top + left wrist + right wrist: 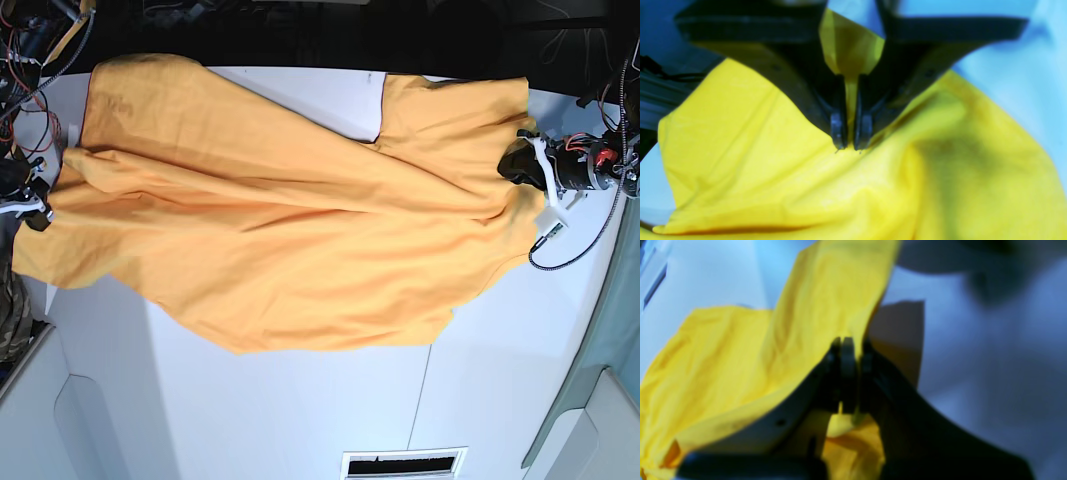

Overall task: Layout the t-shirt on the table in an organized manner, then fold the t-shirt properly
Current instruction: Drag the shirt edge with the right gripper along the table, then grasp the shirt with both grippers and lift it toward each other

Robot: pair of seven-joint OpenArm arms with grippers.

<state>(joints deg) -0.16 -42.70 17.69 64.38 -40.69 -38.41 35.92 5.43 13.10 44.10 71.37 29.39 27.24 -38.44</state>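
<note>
Clamped tight in left gripper (pixel 850 146): fold of t-shirt (pixel 290 230). Same at right gripper (pixel 848 343), jaws pinching cloth. Spread wide across table (pixel 300 410), reaching left side edge.

T-shirt (pixel 280 230): orange-yellow, stretched wide across the white bench (pixel 300 410), wrinkled, lower edge sagging toward the middle. Left gripper (pixel 515 163): at the cloth's right edge, dark, touching the fabric. Right gripper (pixel 35 205): at the cloth's left edge, partly hidden. Camouflage-patterned cloth (pixel 12 320): at the far left border.
</note>
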